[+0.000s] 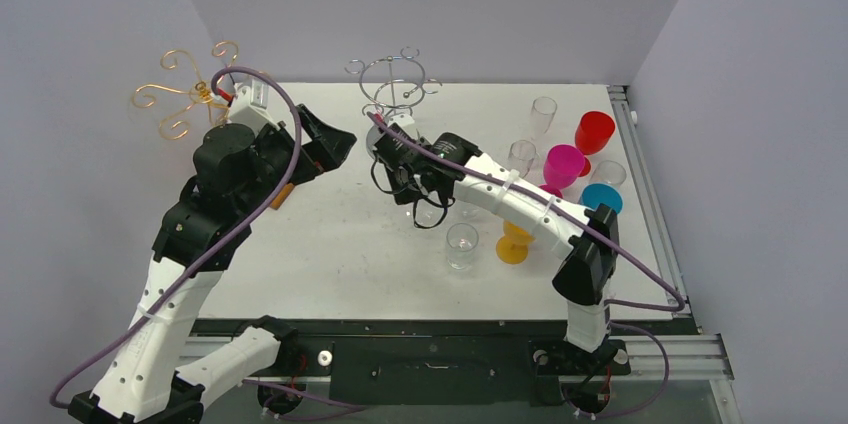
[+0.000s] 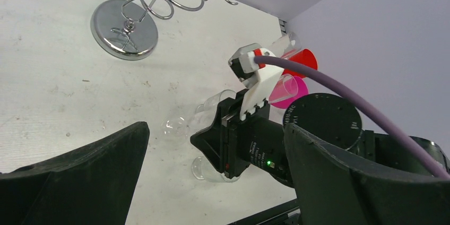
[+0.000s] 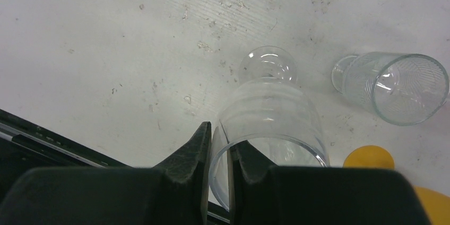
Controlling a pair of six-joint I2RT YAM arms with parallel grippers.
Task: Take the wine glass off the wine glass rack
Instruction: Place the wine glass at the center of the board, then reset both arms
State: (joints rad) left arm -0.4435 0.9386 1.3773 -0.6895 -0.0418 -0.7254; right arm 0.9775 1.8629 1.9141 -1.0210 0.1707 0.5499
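1. Right gripper: one; its two fingers are pinched on the rim of the wine glass, the glass wall between them.
2. Wine glass: one, clear, foot downward over the table, just in front of the silver rack and apart from it. Whether the foot touches the table cannot be told.
3. Left gripper: one; fingers spread wide, holding nothing, to the left of the silver rack.
4. Racks: two, the silver rack at back centre and the gold rack at back left.
5. Other clear glasses: five, at and.
6. Coloured cups: four on the right, namely red cup, pink cup, blue cup and orange cup.
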